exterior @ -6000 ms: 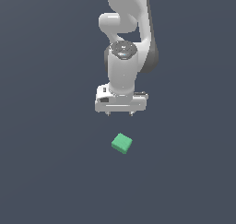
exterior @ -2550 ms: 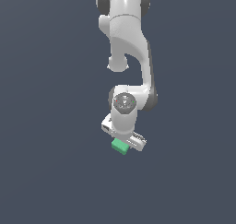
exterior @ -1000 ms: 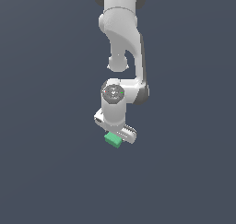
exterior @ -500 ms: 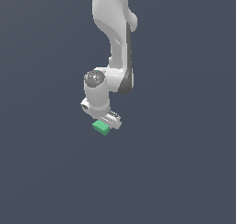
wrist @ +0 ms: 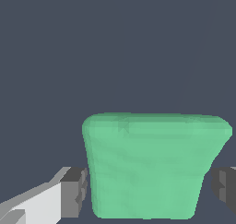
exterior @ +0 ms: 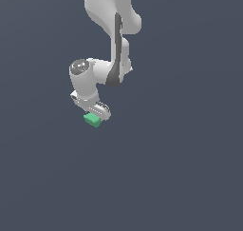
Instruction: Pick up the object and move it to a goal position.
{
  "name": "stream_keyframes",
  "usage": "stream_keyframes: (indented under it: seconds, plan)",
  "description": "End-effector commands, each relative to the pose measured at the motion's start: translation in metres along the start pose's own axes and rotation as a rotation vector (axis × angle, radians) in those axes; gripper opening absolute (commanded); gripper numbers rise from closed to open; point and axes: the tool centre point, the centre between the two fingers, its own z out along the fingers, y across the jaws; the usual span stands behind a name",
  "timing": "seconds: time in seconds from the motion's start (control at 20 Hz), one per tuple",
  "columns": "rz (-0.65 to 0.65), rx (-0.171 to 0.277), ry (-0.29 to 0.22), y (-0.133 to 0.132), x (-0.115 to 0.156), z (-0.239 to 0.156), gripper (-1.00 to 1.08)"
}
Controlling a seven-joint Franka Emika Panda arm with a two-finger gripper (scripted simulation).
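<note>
The object is a small green cube [exterior: 92, 119], hanging just under the white gripper [exterior: 93, 116] in the exterior view. The gripper is shut on it. In the wrist view the green cube [wrist: 152, 165] fills the space between the two dark fingertip pads [wrist: 74, 191], one pressed against each side. The white arm [exterior: 111, 30] reaches down from the top of the exterior view and bends toward that view's left at the wrist. The cube sits above the dark surface, with no shadow or contact visible below it.
Only a plain dark grey-blue surface [exterior: 180, 168] surrounds the arm in both views. No goal marker, container or other object shows.
The gripper came down onto the cube, shut on it, then carried it up and toward the exterior view's left. In the last half second it has kept moving left and slightly up.
</note>
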Motion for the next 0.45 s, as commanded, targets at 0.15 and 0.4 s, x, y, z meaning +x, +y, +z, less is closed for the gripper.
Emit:
stream_keyframes:
  seconds: [0.15, 0.4]
  plan:
    - [-0.001, 0.000, -0.001, 0.030, -0.006, -0.005, -1.00]
    - [-0.002, -0.001, -0.002, 0.037, -0.006, -0.006, -1.00]
